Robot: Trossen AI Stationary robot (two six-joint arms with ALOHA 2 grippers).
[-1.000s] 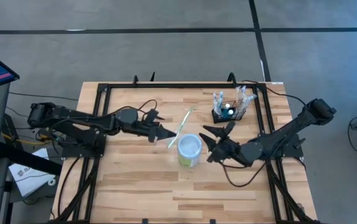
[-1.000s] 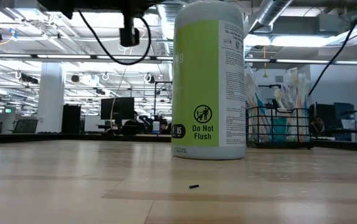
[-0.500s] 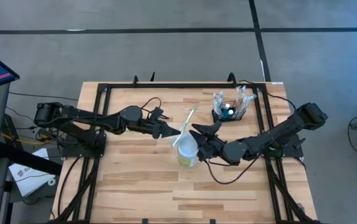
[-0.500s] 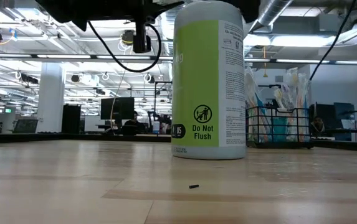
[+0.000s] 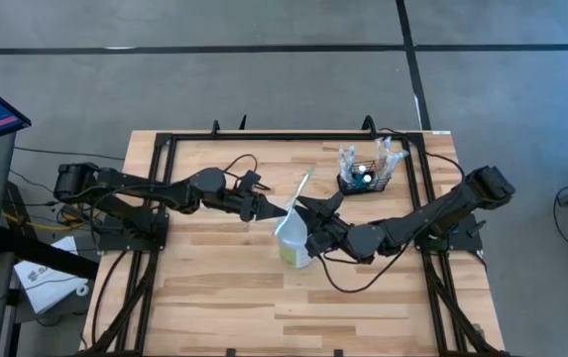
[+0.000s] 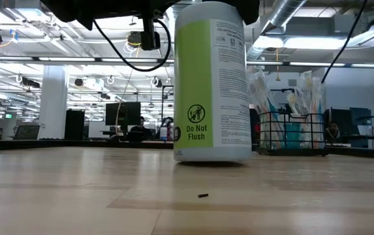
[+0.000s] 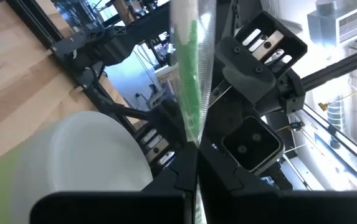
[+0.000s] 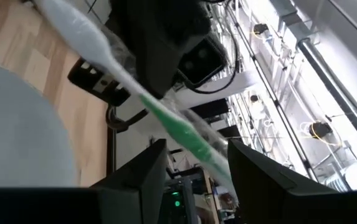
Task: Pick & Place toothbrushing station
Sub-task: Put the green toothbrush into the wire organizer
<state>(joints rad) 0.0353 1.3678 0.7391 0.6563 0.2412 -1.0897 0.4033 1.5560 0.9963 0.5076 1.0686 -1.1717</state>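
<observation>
Toothbrushing station (image 5: 367, 178), the black mesh basket, sits at about 1 o'clock on the desk (image 5: 224, 297), packed with wrapped toothbrushes; in the low view its base is just right of the white-and-green cup (image 6: 211, 81) in front. Left claw (image 5: 276, 211) at desk centre is clamped on a wrapped green toothbrush (image 5: 294, 203), its tip hidden behind the wrapper in the wrist view. Right claw (image 5: 309, 220) sits at 3 o'clock of the cup, fingers spread around the brush and cup top; exact contact hard to make out. Cup top partly covered by the right claw from above. Versus half a second ago: cup has shifted left in the low view and looks slightly tilted, right claw has pushed closer in; basket unchanged.
</observation>
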